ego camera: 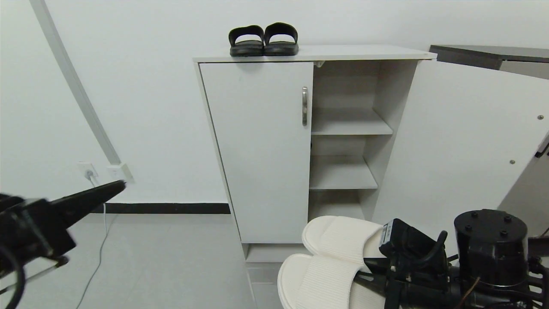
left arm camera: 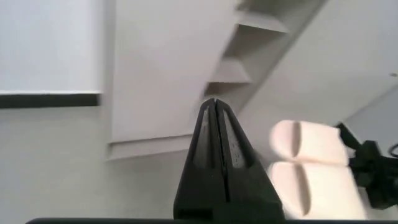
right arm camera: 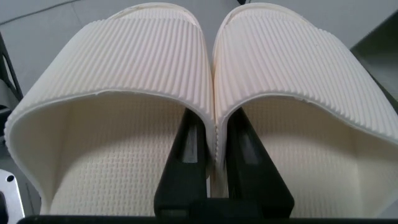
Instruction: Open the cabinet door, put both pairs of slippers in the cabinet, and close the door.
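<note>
A white cabinet stands against the wall with its right door swung open, showing bare shelves; its left door is closed. A pair of black slippers rests on the cabinet top. My right gripper is shut on the inner straps of a pair of cream ribbed slippers, held low in front of the open compartment. The cream slippers also appear beside the cabinet base in the left wrist view. My left gripper is shut and holds nothing, off to the left over the floor.
A wall socket with a grey cable sits low on the left wall, and the cable trails across the grey floor. A dark-topped unit stands behind the open door on the right. Open floor lies left of the cabinet.
</note>
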